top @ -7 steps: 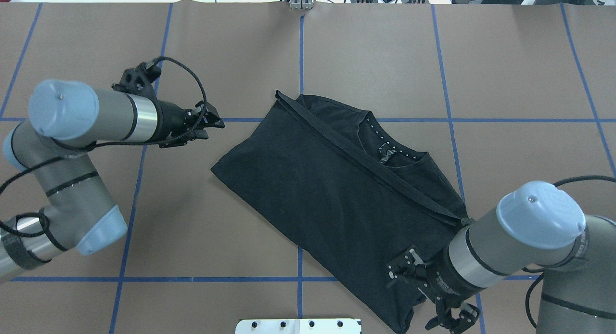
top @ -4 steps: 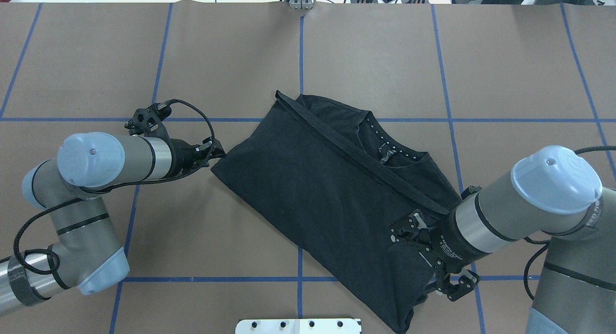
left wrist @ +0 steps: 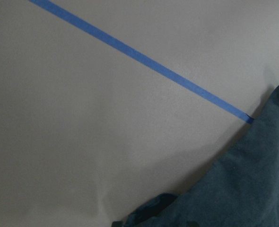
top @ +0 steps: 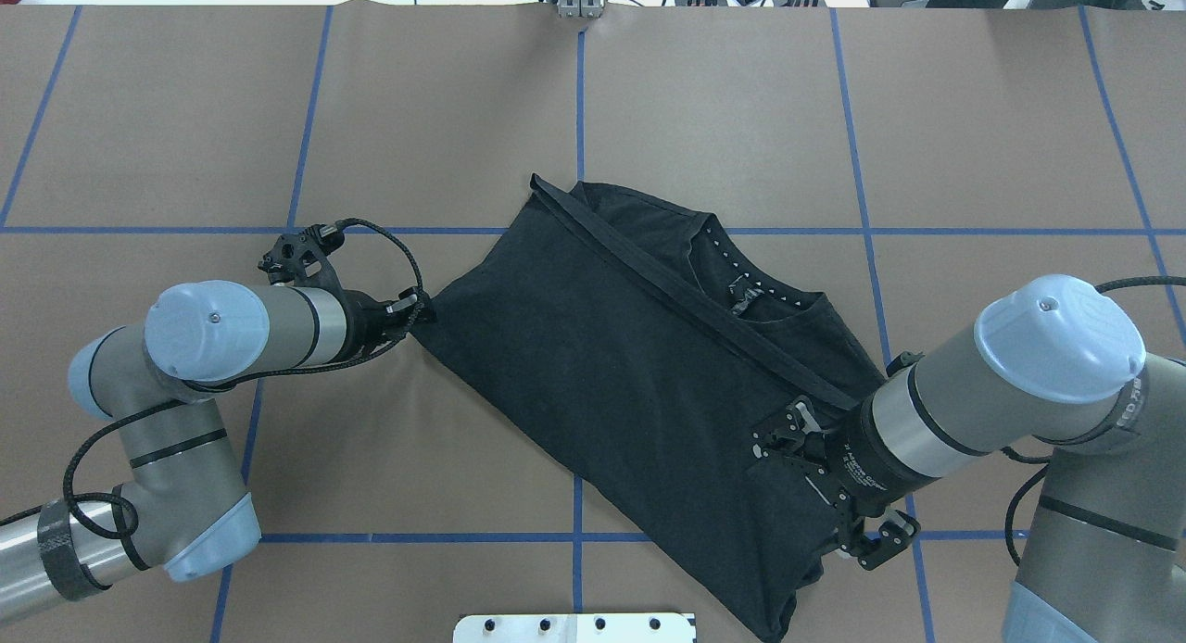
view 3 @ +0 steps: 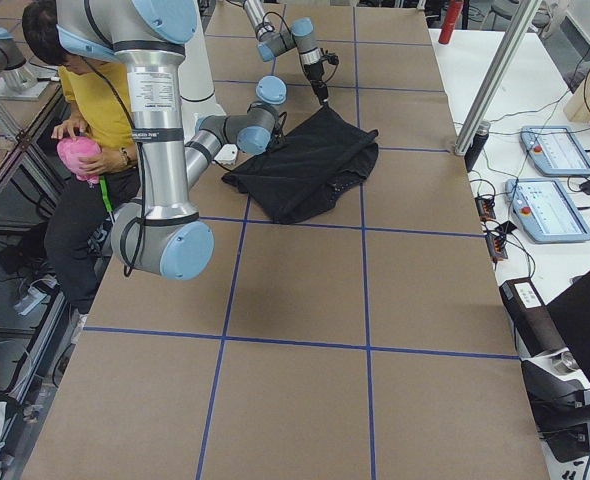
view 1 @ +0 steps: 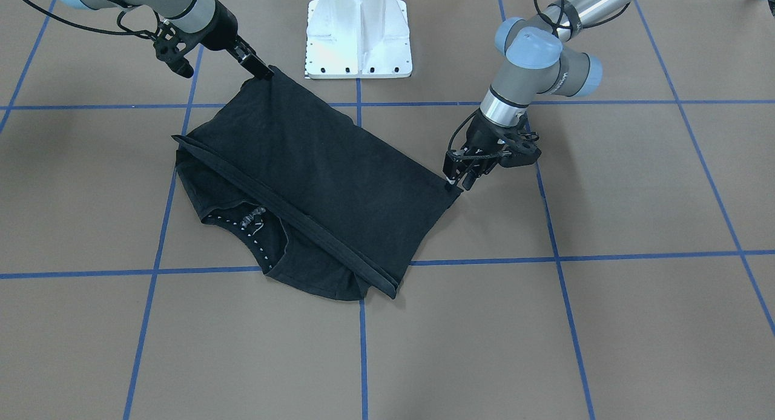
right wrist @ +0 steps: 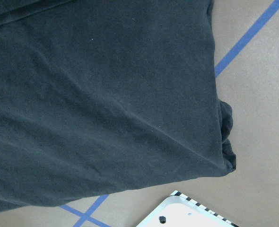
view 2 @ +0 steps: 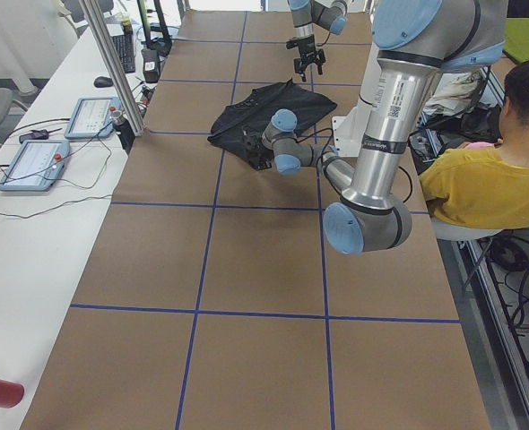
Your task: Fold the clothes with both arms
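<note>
The black T-shirt (top: 639,374) lies folded and flat across the middle of the table, its collar (view 1: 254,223) showing at the far side. My left gripper (top: 422,308) is low at the shirt's left corner, fingers slightly apart around the cloth edge (view 1: 453,183). My right gripper (top: 866,546) sits at the shirt's near right edge, close to its corner (view 1: 259,72), fingers spread, with the cloth bunched a little beside them. Fingertips just show at the bottom edge of the left wrist view, none in the right. The left wrist view shows the corner (left wrist: 253,189), the right wrist view the hem (right wrist: 130,94).
The white pedestal base (view 1: 358,39) stands at the robot's side of the table, just beside the shirt's near corner. Blue tape lines (top: 579,115) cross the brown table cover. A seated person (view 2: 489,170) and side desks with tablets (view 3: 555,155) lie off the table.
The left arm swung down and right, from beyond the blue line to the shirt's left corner. The right arm drew back up along the shirt's right edge, then held nearly still.
</note>
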You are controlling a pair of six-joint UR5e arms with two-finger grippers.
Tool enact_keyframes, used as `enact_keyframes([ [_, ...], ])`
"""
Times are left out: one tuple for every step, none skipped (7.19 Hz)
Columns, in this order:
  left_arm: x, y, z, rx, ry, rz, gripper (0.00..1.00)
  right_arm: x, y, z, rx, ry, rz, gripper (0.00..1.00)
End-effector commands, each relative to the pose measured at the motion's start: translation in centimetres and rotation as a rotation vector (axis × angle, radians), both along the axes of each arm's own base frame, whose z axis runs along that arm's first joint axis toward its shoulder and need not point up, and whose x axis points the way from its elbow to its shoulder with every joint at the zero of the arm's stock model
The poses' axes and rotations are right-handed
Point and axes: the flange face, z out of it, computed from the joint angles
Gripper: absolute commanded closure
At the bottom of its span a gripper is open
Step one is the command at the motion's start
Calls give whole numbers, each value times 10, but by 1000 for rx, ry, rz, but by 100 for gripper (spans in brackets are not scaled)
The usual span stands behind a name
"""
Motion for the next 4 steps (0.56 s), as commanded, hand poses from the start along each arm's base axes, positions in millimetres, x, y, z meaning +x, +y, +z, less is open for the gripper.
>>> enact_keyframes([
  [5,1,4,-3,-8,4,47,0,-1,0,0,0,2,0],
  [7,-1,3,1,-9,6,47,0,-1,0,0,0,2,0],
  [9,-1,3,4,-11,8,48,3,-1,-3,3,-6,5,0],
  [10,-3,6,5,-17,10,48,3,-1,-3,3,-6,5,0],
])
